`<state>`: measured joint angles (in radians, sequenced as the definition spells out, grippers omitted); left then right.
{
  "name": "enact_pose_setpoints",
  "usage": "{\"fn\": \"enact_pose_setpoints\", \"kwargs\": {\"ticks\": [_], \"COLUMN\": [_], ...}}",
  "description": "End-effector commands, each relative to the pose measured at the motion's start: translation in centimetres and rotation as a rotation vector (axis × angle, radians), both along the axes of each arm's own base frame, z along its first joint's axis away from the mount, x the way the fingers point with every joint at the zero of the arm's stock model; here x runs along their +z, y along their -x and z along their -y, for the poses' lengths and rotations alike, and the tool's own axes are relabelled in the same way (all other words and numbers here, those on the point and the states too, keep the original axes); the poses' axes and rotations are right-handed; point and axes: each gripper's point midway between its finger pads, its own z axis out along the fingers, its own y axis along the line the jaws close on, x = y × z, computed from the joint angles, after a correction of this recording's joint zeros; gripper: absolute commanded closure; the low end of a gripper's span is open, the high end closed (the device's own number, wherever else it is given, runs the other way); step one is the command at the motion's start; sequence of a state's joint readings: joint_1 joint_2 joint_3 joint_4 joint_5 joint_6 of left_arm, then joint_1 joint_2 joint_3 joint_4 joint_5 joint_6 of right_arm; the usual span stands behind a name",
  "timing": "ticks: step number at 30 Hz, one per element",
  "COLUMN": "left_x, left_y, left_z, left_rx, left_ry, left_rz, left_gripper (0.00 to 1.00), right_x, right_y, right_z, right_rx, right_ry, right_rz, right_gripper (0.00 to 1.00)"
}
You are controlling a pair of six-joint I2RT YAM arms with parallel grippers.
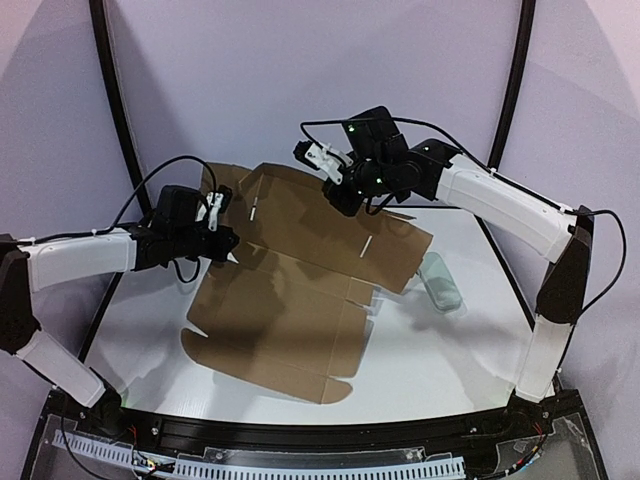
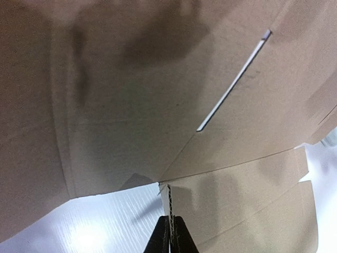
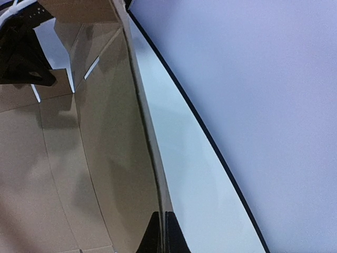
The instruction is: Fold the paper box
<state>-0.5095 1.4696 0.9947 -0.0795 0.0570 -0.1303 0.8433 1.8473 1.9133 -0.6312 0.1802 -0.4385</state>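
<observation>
The paper box (image 1: 290, 300) is a large brown cardboard sheet with flaps and slits, lying mostly flat at the table's middle. Its far panels are lifted into a low wall. My left gripper (image 1: 230, 252) sits at the box's left side. In the left wrist view this left gripper (image 2: 171, 227) is shut on the corrugated edge of a flap of the box (image 2: 158, 105). My right gripper (image 1: 337, 197) is at the raised far wall. In the right wrist view the right gripper (image 3: 162, 224) is shut on the top edge of that standing wall of the box (image 3: 105, 158).
A small pale grey-green case (image 1: 440, 281) lies on the white table (image 1: 470, 350) just right of the box. A black curved frame (image 1: 512, 90) rims the table at the front. The table's far edge (image 3: 210, 142) runs close behind the raised wall.
</observation>
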Motion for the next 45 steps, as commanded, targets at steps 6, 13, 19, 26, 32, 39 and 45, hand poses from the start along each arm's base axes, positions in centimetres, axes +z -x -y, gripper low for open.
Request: {"fn": "enact_pose_setpoints", "kwargs": {"ticks": [6,13,19,26,32,39,45], "left_x": [-1.5,-2.9,-4.4,-3.2,-3.1,0.8,4.4], "left_y": [1.9,1.4,1.0,0.9,2.5,6.9,7.5], "left_z": [4.9,7.2,8.2,7.2,5.1,1.5,-5.4], "left_rx": [-0.186,-0.097,-0.048,0.042,0.084,0.119,0.376], "left_ry": [-0.271,-0.478,-0.468,-0.405,-0.359,-0.137,-0.074], "left_rz": [0.058,0.166,0.16,0.194,0.184,0.217,0.285], "left_gripper": [0.99,0.99,0.99,0.88,0.58,0.02,0.01], "right_x": [0.7,-0.9,-2.0,-2.7,-3.8,-5.9,-7.9], "right_y": [0.3,0.4,-0.3,-1.8,-3.7,-5.0,-5.1], "right_z": [-1.8,-2.0,-1.4,-1.1,-0.2,0.0,-0.5], "right_rx": [0.049,0.055,0.023,-0.031,-0.042,-0.018,0.069], "right_ry": [-0.088,-0.046,0.002,0.041,0.132,0.198,0.282], "right_rz": [-0.017,0.009,0.048,0.096,0.184,0.218,0.336], "right_gripper": [1.0,1.0,1.0,1.0,1.0,1.0,1.0]}}
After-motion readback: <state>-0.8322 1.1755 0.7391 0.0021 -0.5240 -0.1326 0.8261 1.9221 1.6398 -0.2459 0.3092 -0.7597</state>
